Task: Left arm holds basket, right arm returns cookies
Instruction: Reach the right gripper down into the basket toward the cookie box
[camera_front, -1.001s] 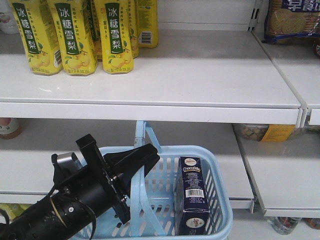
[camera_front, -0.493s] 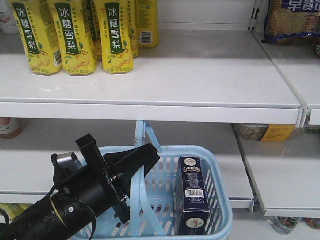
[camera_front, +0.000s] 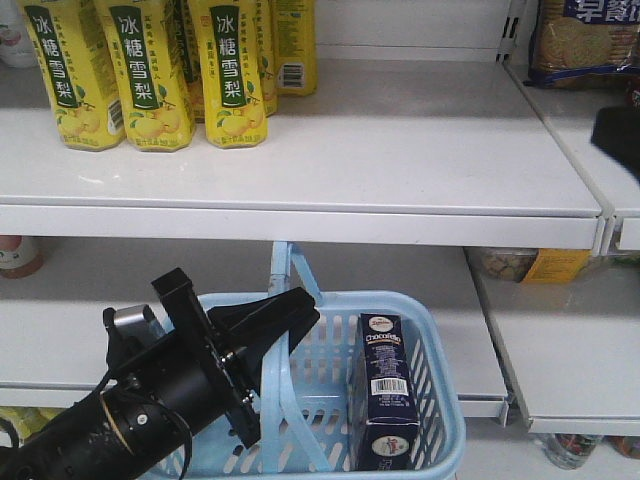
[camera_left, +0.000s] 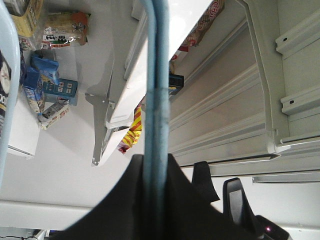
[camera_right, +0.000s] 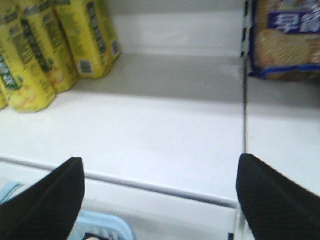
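Front: cookies upright inside basket, right half; left gripper at its raised handle.
Left wrist: jaws clamped on the basket's handle.
Right wrist: right gripper spread wide, holding nothing, over shelf.

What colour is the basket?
The basket is light blue; the exterior front-facing view shows it best.
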